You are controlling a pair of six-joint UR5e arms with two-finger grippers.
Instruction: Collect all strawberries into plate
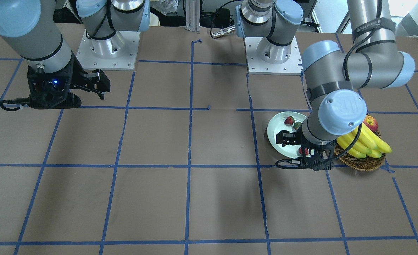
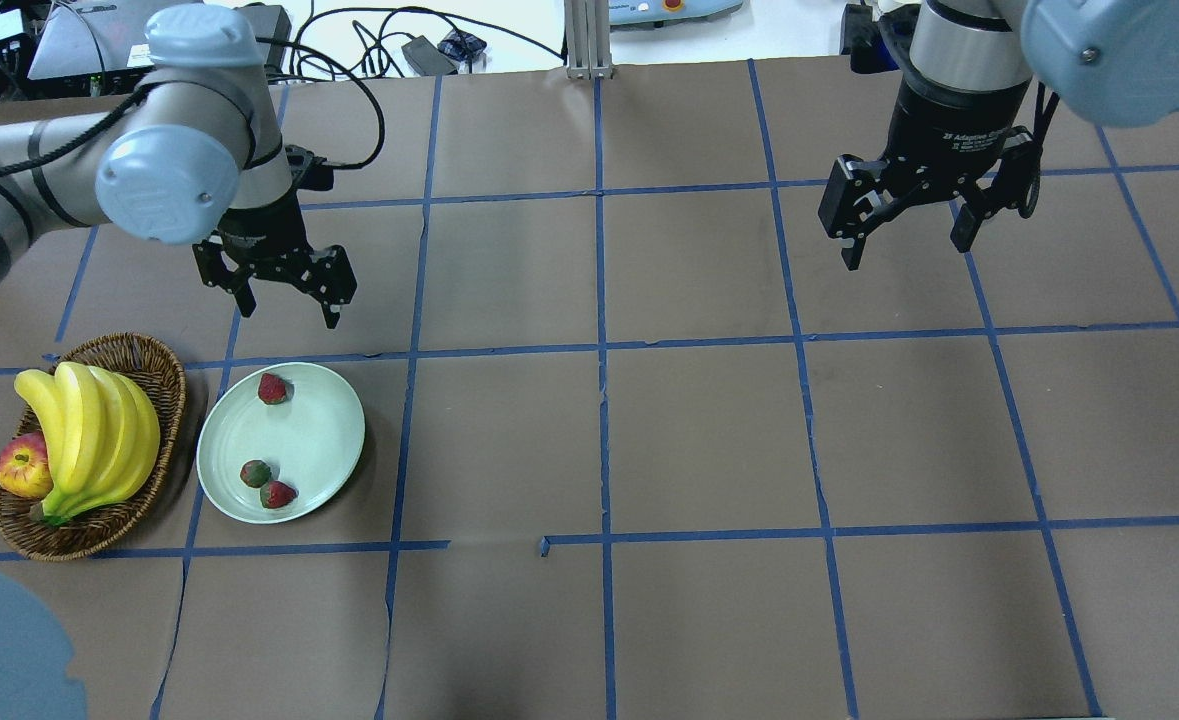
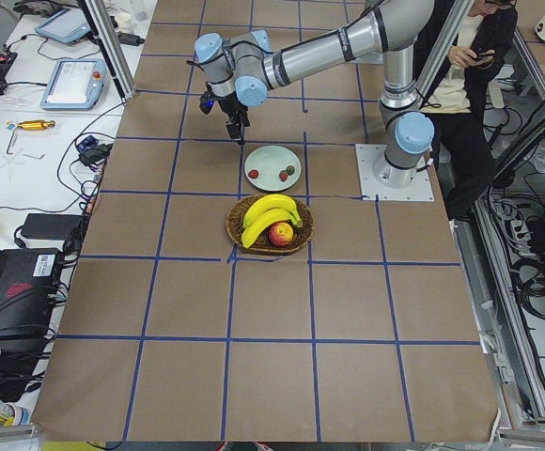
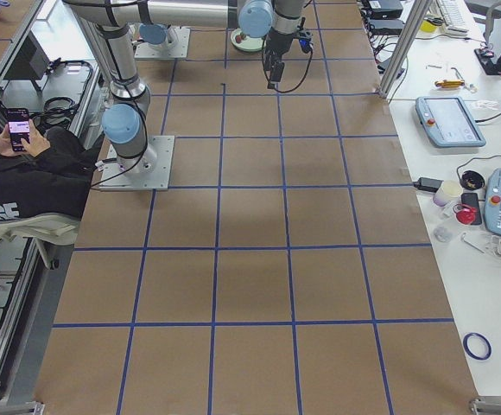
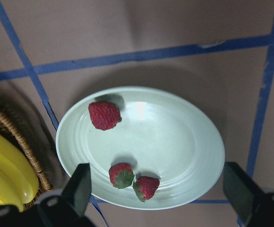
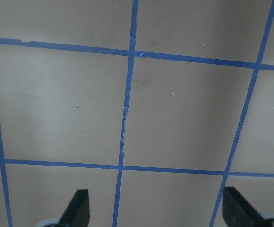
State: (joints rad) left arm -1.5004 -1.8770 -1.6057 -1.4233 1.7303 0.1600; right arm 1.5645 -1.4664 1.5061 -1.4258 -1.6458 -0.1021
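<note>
The pale mint plate (image 2: 314, 435) lies on the table's left half, next to the basket. All three strawberries lie on it: one at its far edge (image 2: 272, 388) and two side by side at its near edge (image 2: 255, 473) (image 2: 278, 494). The left wrist view shows the plate (image 5: 179, 142) and the berries (image 5: 104, 115) (image 5: 121, 175) (image 5: 146, 187). My left gripper (image 2: 289, 310) hangs open and empty above the plate's far edge. My right gripper (image 2: 904, 250) is open and empty above bare table at the far right.
A brown wicker basket (image 2: 154, 375) with a bunch of bananas (image 2: 89, 430) and a red-yellow apple (image 2: 21, 465) stands just left of the plate. Blue tape lines cross the brown table. A seated person shows in the side views.
</note>
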